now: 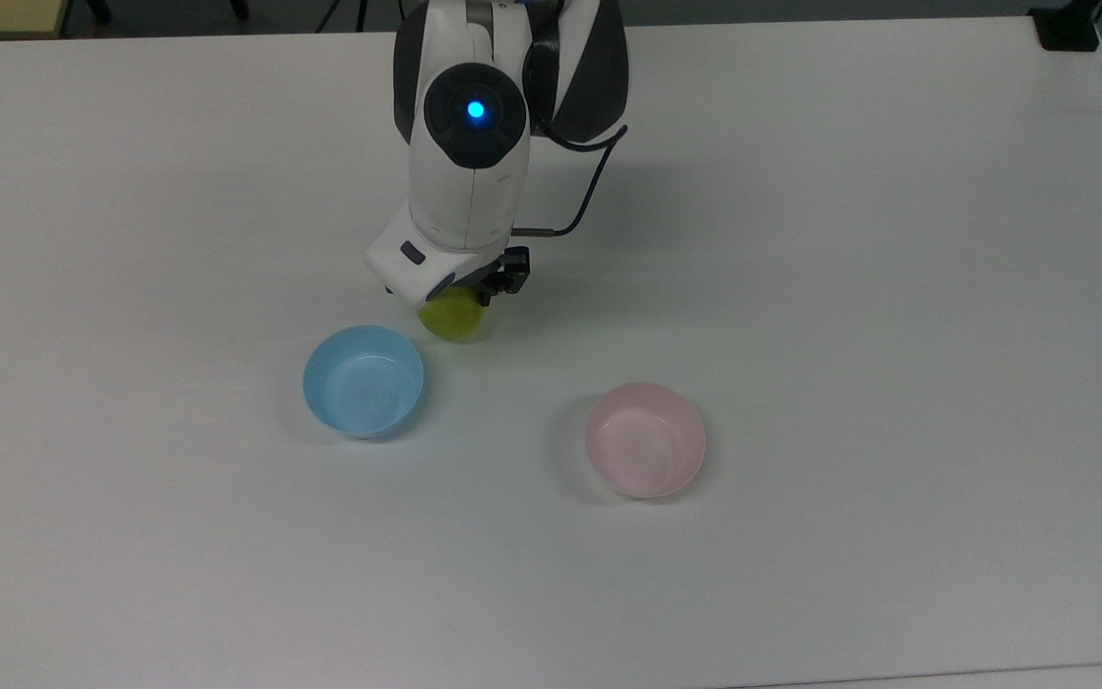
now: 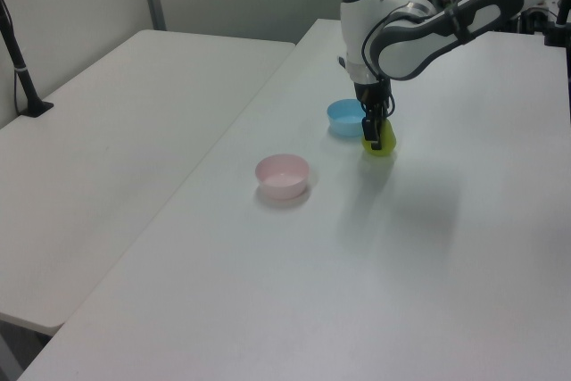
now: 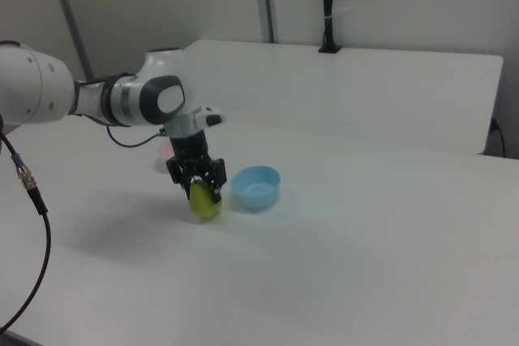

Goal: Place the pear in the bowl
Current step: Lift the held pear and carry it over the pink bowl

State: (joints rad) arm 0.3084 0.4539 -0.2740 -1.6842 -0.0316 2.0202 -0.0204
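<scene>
Gripper (image 3: 203, 186) clamps pear (image 3: 205, 203) — beside blue bowl (image 3: 256, 187).

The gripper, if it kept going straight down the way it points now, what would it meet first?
The gripper points down at the pear, which already sits between its fingers; next the white table beneath.

On the white table (image 2: 428, 247), the gripper (image 2: 374, 134) points straight down with its fingers closed on the yellow-green pear (image 2: 381, 140). A light blue bowl (image 2: 346, 118) sits just left of the pear. The pink bowl (image 2: 283, 175) stands nearer and further left, well apart.
</scene>
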